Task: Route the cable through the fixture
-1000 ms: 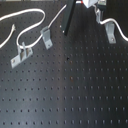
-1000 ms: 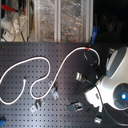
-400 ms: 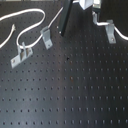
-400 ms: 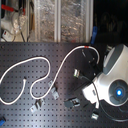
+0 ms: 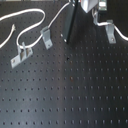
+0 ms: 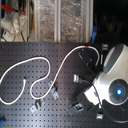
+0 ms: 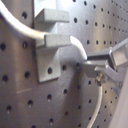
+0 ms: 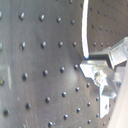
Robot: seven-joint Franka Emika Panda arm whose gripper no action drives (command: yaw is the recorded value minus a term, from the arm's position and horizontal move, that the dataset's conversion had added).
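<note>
Pinching cable (image 7: 80, 50) in gripper (image 7: 97, 70), cord running crosswise through notch of upright fixture (image 7: 50, 50)

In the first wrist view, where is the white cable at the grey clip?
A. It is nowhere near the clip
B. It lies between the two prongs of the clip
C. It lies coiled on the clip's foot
B: in the first wrist view, the cable lies between the two prongs of the clip.
</note>
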